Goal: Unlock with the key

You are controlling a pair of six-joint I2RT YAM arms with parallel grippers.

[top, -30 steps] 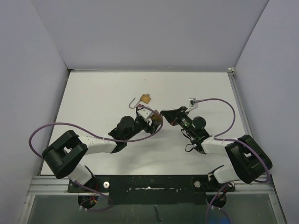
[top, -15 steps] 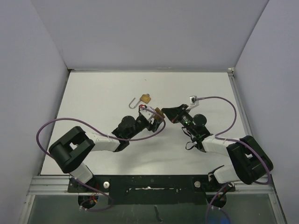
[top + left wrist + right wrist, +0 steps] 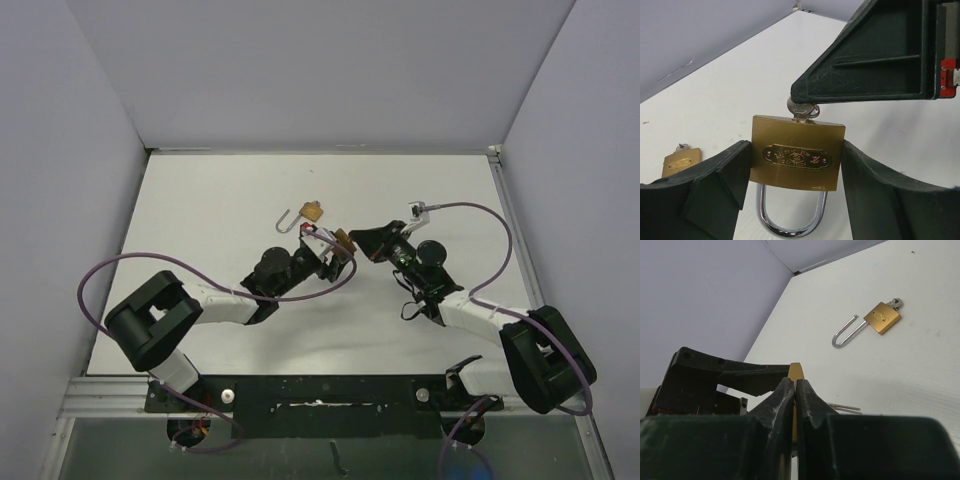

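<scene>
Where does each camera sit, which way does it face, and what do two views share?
Top external: above and behind, facing down at the table; left arm and right arm show.
Left wrist: on the left arm, facing the padlock held in the left pincer, key on top.
Right wrist: on the right arm, facing past its shut right pincer.
Shared: both wrist views catch the spare padlock.

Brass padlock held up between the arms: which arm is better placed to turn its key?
Right. The right gripper is shut on the small silver key sitting in the square brass padlock. The left gripper clamps the lock's sides, so it likely only steadies it.
</scene>
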